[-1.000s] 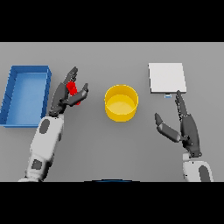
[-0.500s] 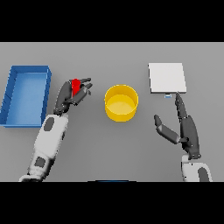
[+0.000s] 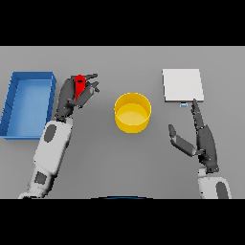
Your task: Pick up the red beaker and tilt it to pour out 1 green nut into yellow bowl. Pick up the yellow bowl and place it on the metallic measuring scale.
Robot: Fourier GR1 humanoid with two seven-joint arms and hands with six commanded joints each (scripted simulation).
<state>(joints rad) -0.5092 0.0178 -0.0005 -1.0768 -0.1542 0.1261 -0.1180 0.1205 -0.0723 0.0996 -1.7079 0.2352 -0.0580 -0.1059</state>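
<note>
Shifted since half a second ago: left hand [image 3: 72,98] now sitting slightly farther up the table, with the red beaker [image 3: 79,85] turned more on its side between the fingers. Gripping the beaker with fingers and thumb curled round it, holding it clear of the table between the blue tray [image 3: 13,91] and the yellow bowl [image 3: 132,112], closer to the tray. Leaning the beaker over, its upper end pointing away and a little toward the bowl; contents not visible. Resting upright on the grey table [image 3: 119,62], the bowl standing about midway across, well apart from the beaker. Lying flat at far right, the metallic measuring scale [image 3: 182,85], separate from the bowl. Staying as before, right hand [image 3: 203,139] hovering just below the scale, fingers straight, thumb spread, holding nothing.
</note>
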